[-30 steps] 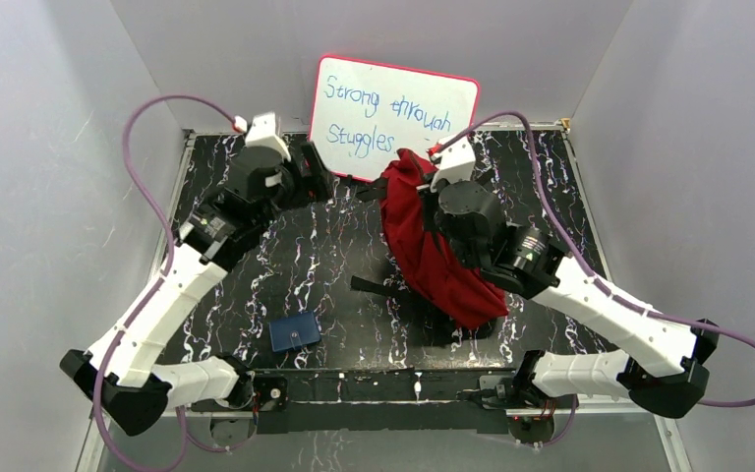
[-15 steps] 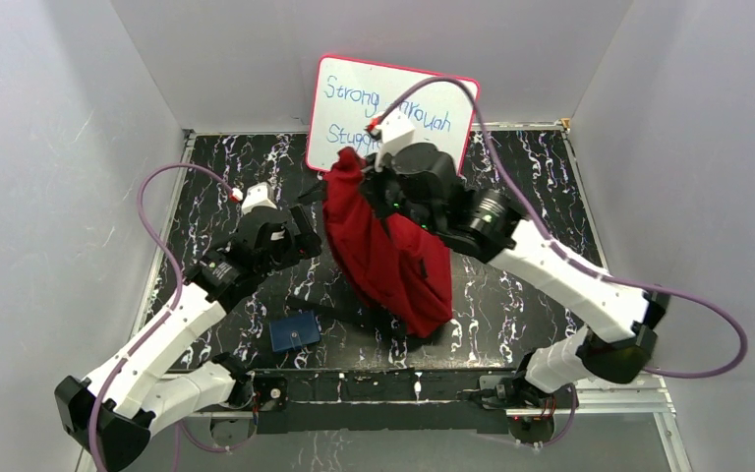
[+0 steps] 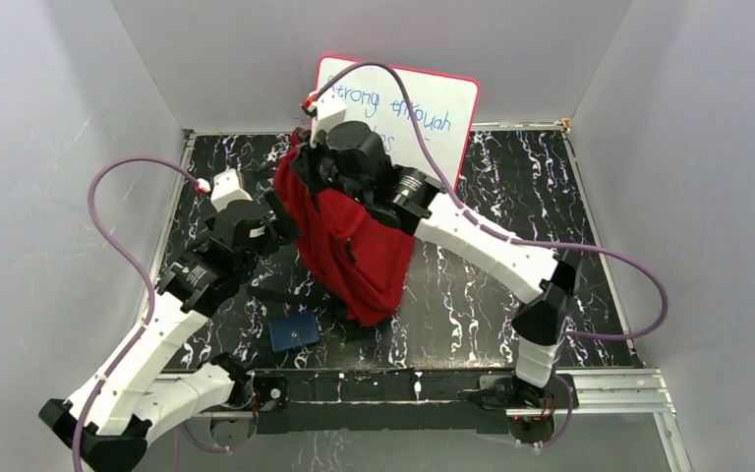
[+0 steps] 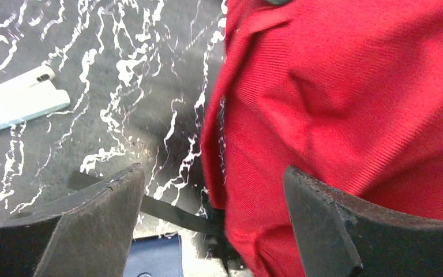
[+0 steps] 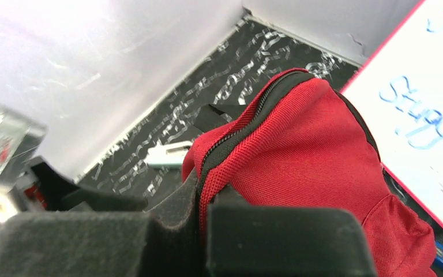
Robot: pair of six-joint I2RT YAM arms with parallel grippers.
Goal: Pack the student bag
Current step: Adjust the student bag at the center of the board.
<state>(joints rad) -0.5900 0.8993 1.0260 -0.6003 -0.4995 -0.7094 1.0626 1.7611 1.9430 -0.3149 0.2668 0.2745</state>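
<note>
**Marbled black surface, with student bag hung from the right tool**

Black, white-veined surface (image 3: 511, 197) bounded by pale grey walls; whiteboard (image 3: 433, 108) with blue handwriting propped at the far edge. Left of centre, student bag (image 3: 354, 246), red, hanging elongated from its top, with its lower end down by the surface; contact there not discernible. Right tool (image 5: 202, 228) clenched on the bag's upper rim, pinching the black zipper seam between its pads, high in front of the whiteboard. Left tool (image 4: 213, 219) released, jaws spread wide, grasping nothing, poised just beside the bag's flank, with red fabric across the far side of the gap. Below the bag, black strap (image 4: 173, 210) trailing across the surface. Small dark-blue case (image 3: 295, 332) lying flat near the front edge, just beside the bag's lower end. Flat white object (image 4: 17, 107) lying apart on the surface, seen only in the wrist views.
</note>
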